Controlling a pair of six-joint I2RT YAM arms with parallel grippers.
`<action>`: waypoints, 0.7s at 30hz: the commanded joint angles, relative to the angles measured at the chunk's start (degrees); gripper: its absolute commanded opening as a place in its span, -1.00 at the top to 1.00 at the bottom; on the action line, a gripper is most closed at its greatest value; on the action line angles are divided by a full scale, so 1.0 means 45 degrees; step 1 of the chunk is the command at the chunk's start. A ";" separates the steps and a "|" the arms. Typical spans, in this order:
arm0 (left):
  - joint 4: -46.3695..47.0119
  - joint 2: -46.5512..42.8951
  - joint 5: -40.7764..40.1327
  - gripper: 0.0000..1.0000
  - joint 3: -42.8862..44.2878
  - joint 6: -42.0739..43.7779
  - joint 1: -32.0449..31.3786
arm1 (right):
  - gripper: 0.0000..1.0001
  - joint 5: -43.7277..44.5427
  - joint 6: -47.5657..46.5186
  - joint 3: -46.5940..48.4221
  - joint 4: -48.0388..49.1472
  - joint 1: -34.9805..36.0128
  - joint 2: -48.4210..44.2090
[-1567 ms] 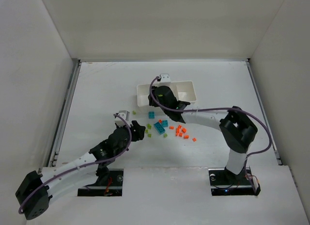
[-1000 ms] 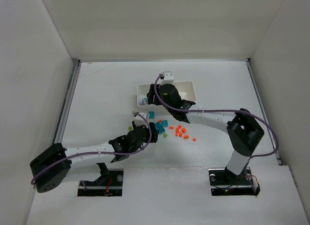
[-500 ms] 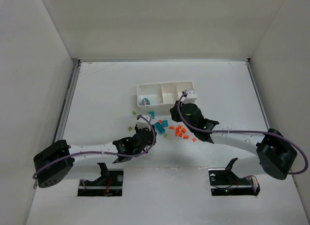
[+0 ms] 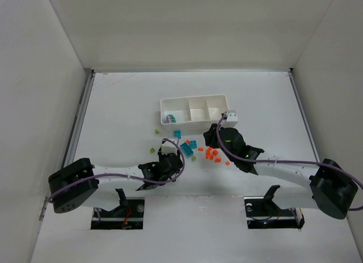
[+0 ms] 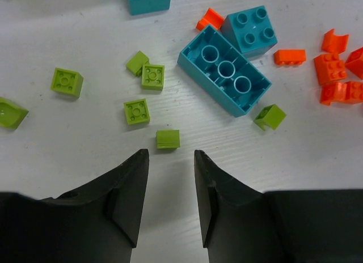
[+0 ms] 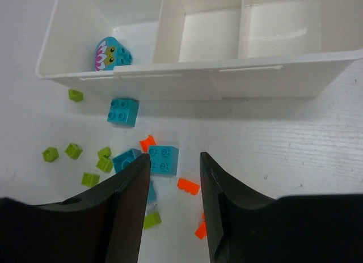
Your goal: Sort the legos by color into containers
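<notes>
The white tray (image 4: pixel 194 97) stands at the back; its left compartment holds one teal piece with a printed face (image 6: pixel 112 53), and the other two compartments look empty. Teal (image 4: pixel 187 148), lime (image 4: pixel 152 149) and orange (image 4: pixel 211 154) legos lie scattered in front of it. My left gripper (image 5: pixel 171 152) is open and empty, low over the table, with a lime brick (image 5: pixel 168 139) just beyond its fingertips. My right gripper (image 6: pixel 173 156) is open and empty above the pile; an orange brick (image 6: pixel 188 186) shows between its fingers, and a teal brick (image 6: pixel 164 159) lies by the left fingertip.
A long teal brick lies upside down (image 5: pixel 224 70) beside a square teal one (image 5: pixel 249 29). Several orange bricks (image 5: pixel 340 70) cluster to the right. The tray's front wall (image 6: pixel 198 81) is just beyond the pile. White walls enclose the table.
My right gripper has pulled back from the tray's left compartment toward the pile, leaving the teal piece inside. My left gripper has moved right and settled over the lime bricks.
</notes>
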 commanded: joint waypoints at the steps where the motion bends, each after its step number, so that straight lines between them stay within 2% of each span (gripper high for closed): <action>1: 0.0039 0.0345 -0.0395 0.29 0.0369 -0.0168 0.0087 | 0.07 0.0120 0.0210 -0.0179 0.0718 0.0103 -0.0432; 12: 0.1133 0.1458 -0.0103 0.30 0.0487 0.0458 0.0556 | 0.07 0.0120 0.0269 -0.0394 0.0718 0.0103 -0.0804; 21: 0.1446 0.1656 0.0054 0.68 0.0566 0.0673 0.0420 | 0.07 0.0159 0.0249 -0.0374 0.0738 0.0123 -0.0900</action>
